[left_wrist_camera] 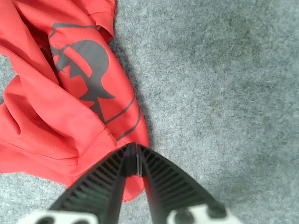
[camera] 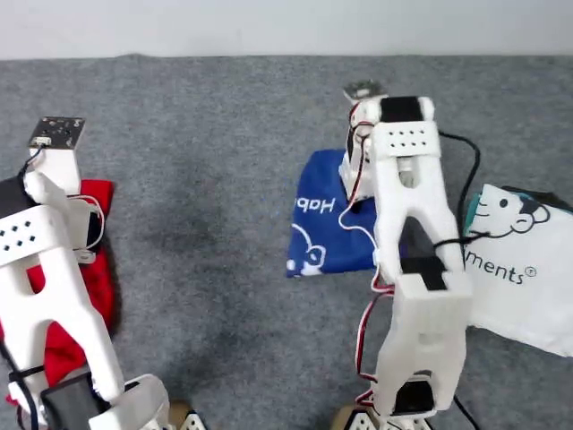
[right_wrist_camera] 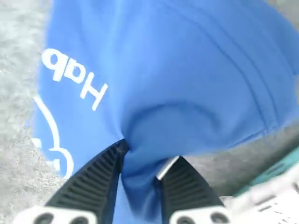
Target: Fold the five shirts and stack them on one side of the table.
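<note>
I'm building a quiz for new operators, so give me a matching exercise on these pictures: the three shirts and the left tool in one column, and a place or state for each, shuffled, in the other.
1. red shirt
2. blue shirt
3. white shirt
4. left tool

A. bunched in the right tool
B. shut, tips together
C. partly under the left arm
D. at the high view's right edge

Pairs: 1-C, 2-A, 3-D, 4-B

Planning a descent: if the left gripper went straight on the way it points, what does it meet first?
Probably the red shirt: the left gripper, jaws shut, aims at its hem, right beside bare grey table. Height above the cloth is unclear.
</note>
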Controlling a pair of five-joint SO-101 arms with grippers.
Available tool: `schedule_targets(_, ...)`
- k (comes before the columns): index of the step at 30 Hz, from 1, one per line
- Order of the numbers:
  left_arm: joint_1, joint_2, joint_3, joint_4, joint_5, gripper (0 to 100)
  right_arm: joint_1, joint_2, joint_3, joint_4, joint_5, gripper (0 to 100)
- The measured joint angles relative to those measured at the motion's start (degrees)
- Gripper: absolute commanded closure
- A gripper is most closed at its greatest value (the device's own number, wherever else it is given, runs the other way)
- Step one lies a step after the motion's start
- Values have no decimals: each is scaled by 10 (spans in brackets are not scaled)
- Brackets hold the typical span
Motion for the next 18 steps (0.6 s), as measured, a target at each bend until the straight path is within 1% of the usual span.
schedule_targets(6, 0, 0, 0, 0, 0, 995, 34, -133, 53, 0, 8, 990)
schedule_targets(12, 0, 0, 0, 0, 0, 995, 84, -250, 142, 1, 11, 990)
schedule_targets(18, 0, 0, 0, 0, 0, 995, 121, -363, 245, 2, 84, 990)
